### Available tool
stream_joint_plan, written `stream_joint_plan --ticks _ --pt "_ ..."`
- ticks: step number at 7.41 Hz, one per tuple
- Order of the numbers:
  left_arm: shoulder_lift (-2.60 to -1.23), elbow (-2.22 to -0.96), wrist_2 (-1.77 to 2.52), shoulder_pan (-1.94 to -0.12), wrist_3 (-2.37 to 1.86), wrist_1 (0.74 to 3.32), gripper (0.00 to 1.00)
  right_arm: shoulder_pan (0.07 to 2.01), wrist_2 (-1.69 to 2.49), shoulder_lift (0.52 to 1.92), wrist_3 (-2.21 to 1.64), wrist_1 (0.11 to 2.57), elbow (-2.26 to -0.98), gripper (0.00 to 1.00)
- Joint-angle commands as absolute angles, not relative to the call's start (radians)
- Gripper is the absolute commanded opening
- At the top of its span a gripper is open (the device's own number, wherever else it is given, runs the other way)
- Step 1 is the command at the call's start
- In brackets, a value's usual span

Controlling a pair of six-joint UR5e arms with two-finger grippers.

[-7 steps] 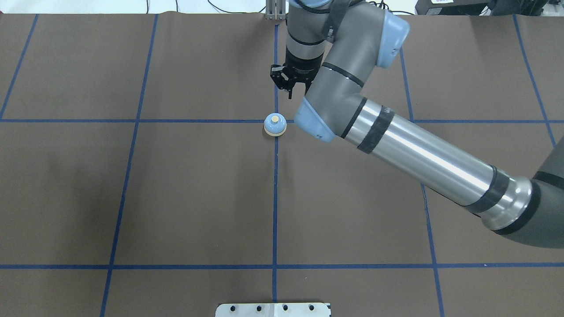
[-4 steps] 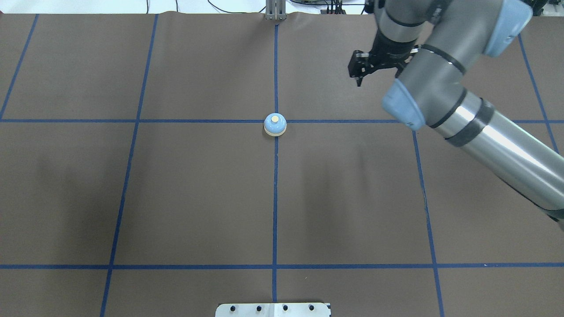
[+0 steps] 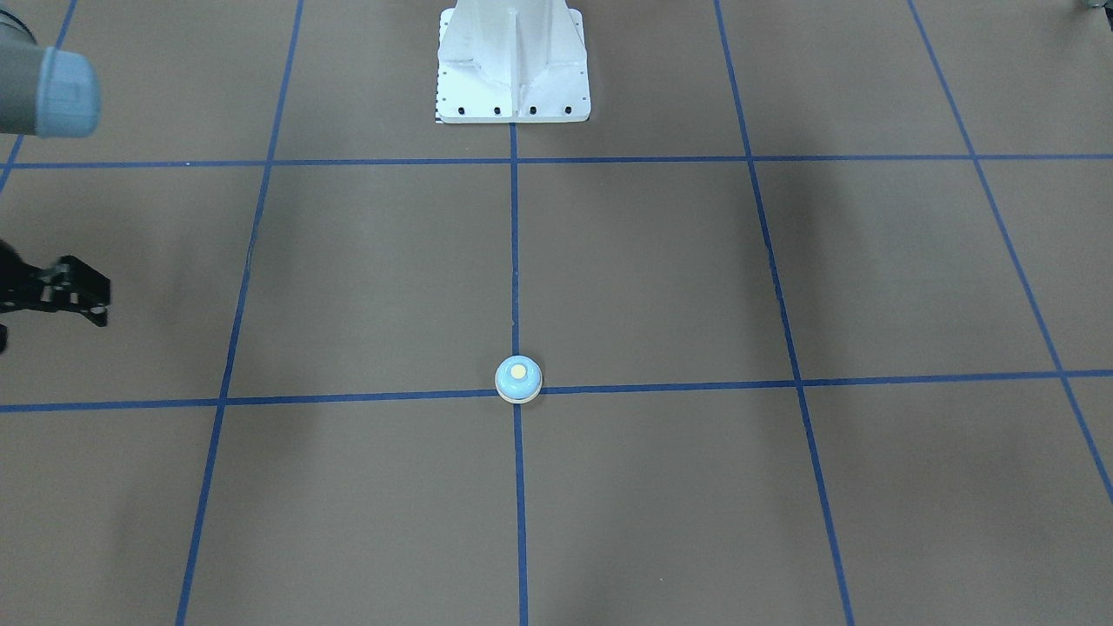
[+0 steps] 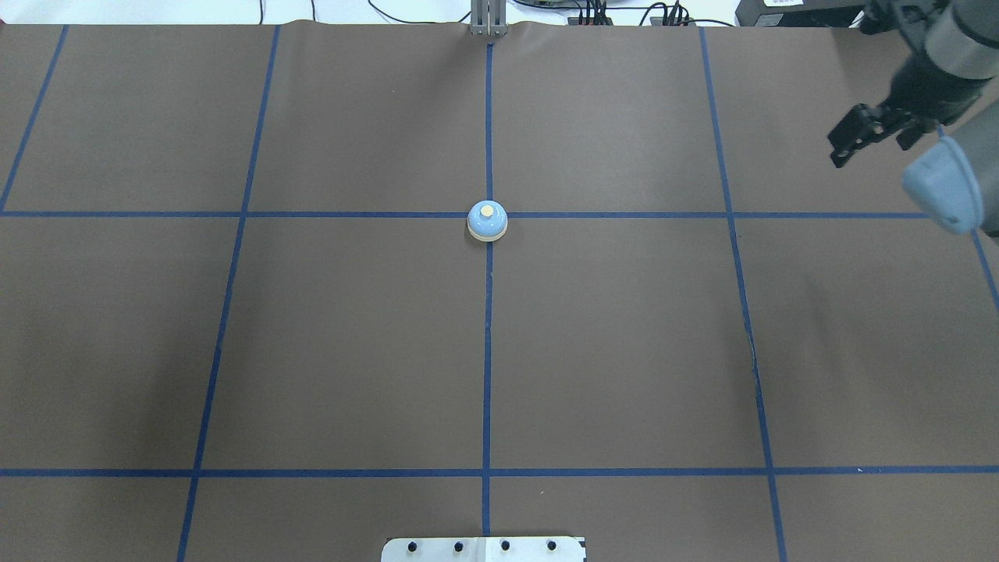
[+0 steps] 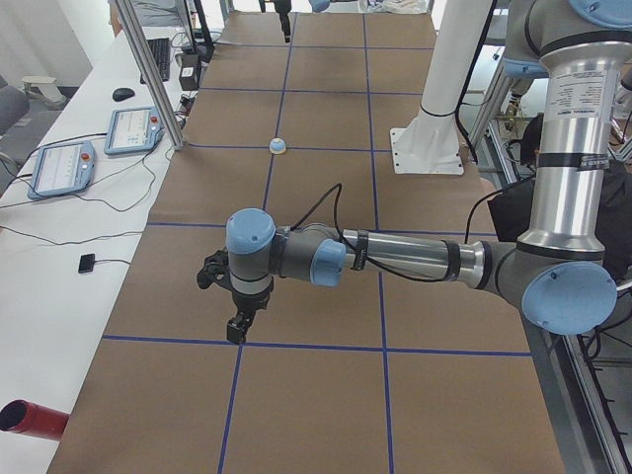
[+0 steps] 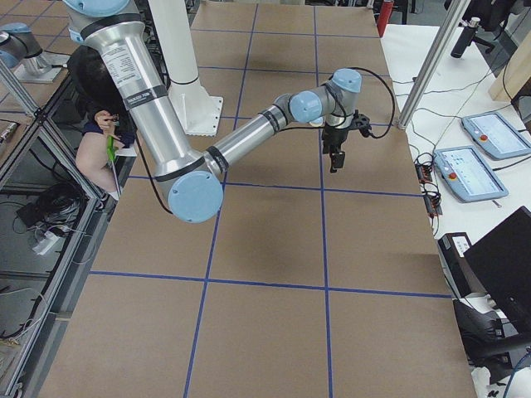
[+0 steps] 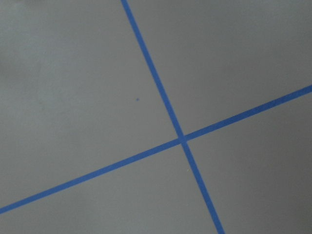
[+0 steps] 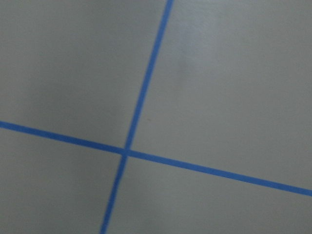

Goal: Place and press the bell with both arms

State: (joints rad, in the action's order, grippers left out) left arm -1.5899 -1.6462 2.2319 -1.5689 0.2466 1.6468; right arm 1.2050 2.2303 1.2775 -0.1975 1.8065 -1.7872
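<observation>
The light-blue bell (image 4: 487,221) with its cream button stands alone where two blue tape lines cross at the table's middle; it also shows in the front view (image 3: 518,380) and the left view (image 5: 278,146). My right gripper (image 4: 837,158) hangs far to the bell's right near the table's back right, its fingers spread wide and empty; it shows at the front view's left edge (image 3: 91,306) and in the right view (image 6: 333,164). My left gripper (image 5: 237,328) shows only in the left view, far from the bell; I cannot tell whether it is open or shut.
The white pedestal base (image 3: 513,87) stands on the robot's side of the centre line. A metal post (image 4: 488,19) stands at the far edge. Two teach pendants (image 5: 61,168) and a red cylinder (image 5: 28,419) lie beyond the mat on the operators' side.
My right arm has swung from just behind the bell away to the right, toward the table's back right corner. The bell has not moved.
</observation>
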Motion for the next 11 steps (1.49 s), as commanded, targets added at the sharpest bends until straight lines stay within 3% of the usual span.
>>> stream_joint_plan --ticks 1,4,11 --pt "-1.585 -1.652 2.235 -1.585 0.261 1.621 1.0 1.398 2.286 1.455 0.114 1.805 -1.79 1.0" --pt "-1.585 -1.648 2.235 -1.585 0.261 1.621 1.0 1.583 2.292 1.554 0.346 1.805 -1.654 1.0" --pt "-1.505 -1.684 2.247 -1.585 0.245 1.62 1.0 1.595 2.321 1.612 0.333 1.802 -1.658 1.0"
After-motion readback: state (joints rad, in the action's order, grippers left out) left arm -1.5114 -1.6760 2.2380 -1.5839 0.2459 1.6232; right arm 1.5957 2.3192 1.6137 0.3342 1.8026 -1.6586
